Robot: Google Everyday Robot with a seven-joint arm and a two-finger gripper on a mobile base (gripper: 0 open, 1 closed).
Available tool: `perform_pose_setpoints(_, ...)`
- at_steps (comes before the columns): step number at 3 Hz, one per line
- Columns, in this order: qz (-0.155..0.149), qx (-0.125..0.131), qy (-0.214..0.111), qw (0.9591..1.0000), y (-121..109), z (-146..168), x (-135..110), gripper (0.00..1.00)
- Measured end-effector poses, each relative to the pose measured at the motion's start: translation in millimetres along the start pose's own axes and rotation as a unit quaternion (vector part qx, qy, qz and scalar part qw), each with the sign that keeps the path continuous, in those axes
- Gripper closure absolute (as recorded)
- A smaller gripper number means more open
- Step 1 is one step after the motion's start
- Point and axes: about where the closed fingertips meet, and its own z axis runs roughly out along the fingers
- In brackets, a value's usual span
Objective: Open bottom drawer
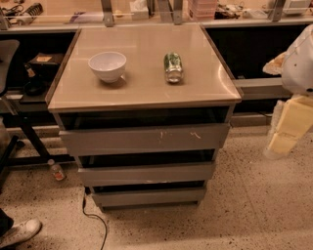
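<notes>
1. Speckled terrazzo floor [254, 210], pale with dark flecks, fills the near part of the view. A white shoe [19, 232] sits at the bottom left corner, and a thin black cable [95, 219] curls across the floor towards the cabinet's foot.
2. The bottom drawer [149, 196] lies lowest in the grey metal cabinet, just above the floor. Its front is a slim, plain, flat strip with no handle, and only that front shows, under a dark gap.
3. Above it sits the middle drawer [146, 173], a taller plain grey panel. Over that is the top drawer [144, 139], the tallest front, marked with whitish scratches.
4. A small clear bottle [57, 171] stands on the floor by the cabinet's left side.
5. The gripper [288, 129], blocky and cream-yellow, hangs at the right edge of the view. It is beyond the cabinet's right side, well apart from the drawers and holding nothing visible. It is open. A rounded white arm shell [299, 61] sits above it.
6. The cabinet top [146, 88] is smooth, glossy beige with rounded front corners.
7. A round white bowl [107, 66] stands towards its left edge.
8. A green can [173, 67] lies on its side near the middle, apart from the bowl.
9. A cluttered counter [146, 12] runs along the back.
</notes>
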Motion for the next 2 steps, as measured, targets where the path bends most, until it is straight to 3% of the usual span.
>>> perform_pose_setpoints(1, 0.031, -0.014, -0.024, 0.9991, 35, 35, -11, 0.00)
perform_pose_setpoints(2, 0.057, -0.057, -0.032, 0.9962, 82, 122, -11, 0.00)
